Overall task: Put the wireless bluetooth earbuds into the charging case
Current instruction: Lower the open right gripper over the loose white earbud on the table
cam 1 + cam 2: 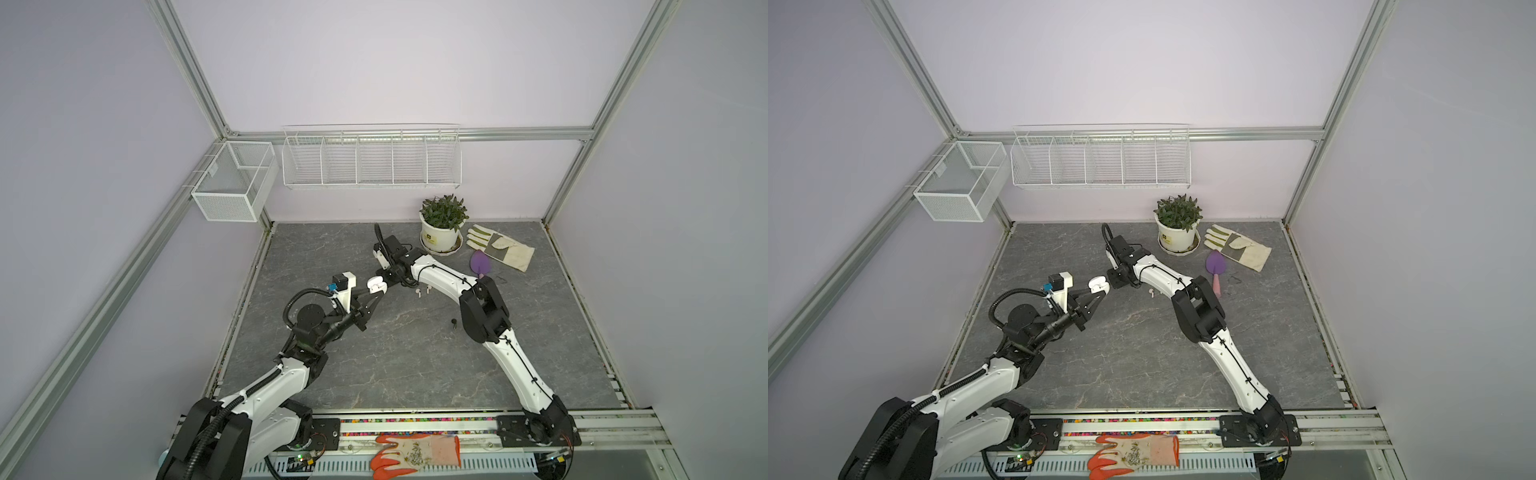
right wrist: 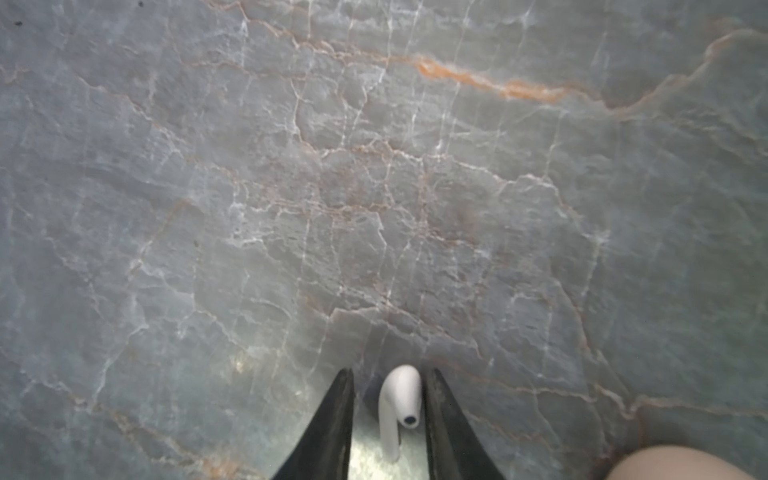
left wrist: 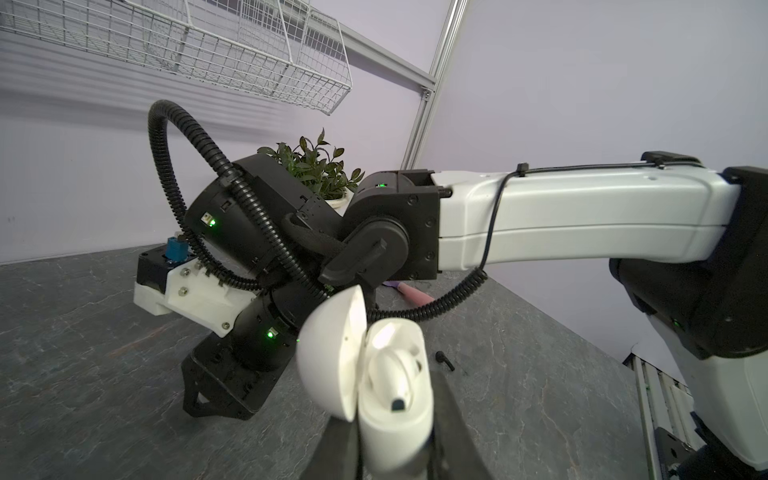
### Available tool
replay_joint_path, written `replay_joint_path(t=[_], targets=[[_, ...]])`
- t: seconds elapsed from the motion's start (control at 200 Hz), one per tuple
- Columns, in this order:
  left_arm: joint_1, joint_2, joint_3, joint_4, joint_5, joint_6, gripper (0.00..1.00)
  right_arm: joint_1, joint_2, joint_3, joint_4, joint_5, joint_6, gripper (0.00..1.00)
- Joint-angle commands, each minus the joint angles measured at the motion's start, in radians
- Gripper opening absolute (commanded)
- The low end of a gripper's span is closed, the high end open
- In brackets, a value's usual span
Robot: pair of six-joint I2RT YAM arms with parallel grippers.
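My left gripper (image 3: 395, 436) is shut on the white charging case (image 3: 395, 415), held above the table with its lid (image 3: 332, 357) swung open. One white earbud (image 3: 392, 374) sits in the case. Both top views show the case (image 1: 376, 286) (image 1: 1098, 285) right beside my right gripper (image 1: 385, 278). In the right wrist view the right gripper (image 2: 388, 374) points down at the table with a white earbud (image 2: 401, 395) between its fingers. One finger touches this earbud and a narrow gap shows at the other. Two more whitish earbuds (image 1: 422, 291) and a black one (image 1: 454, 323) lie on the table.
A potted plant (image 1: 442, 224), a pale work glove (image 1: 498, 247) and a purple trowel (image 1: 480, 262) lie at the back right. A wire rack (image 1: 372, 158) and a mesh basket (image 1: 232, 183) hang on the walls. An orange glove (image 1: 415, 455) rests on the front rail.
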Motion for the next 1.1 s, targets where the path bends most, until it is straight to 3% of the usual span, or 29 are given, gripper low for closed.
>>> replay_joint_path(t=[0.0,0.525,1.094], targets=[[0.003,-0.017,-0.005,0.005,0.009,0.003,0.0,0.004,0.034,0.015,-0.038,0.029,-0.015,0.31],[0.003,-0.089,-0.023,-0.038,-0.007,-0.007,0.0,0.027,0.013,0.005,-0.055,0.055,-0.006,0.23],[0.0,-0.193,-0.066,-0.11,-0.02,-0.067,0.0,0.054,-0.175,-0.262,0.031,0.068,0.053,0.18]])
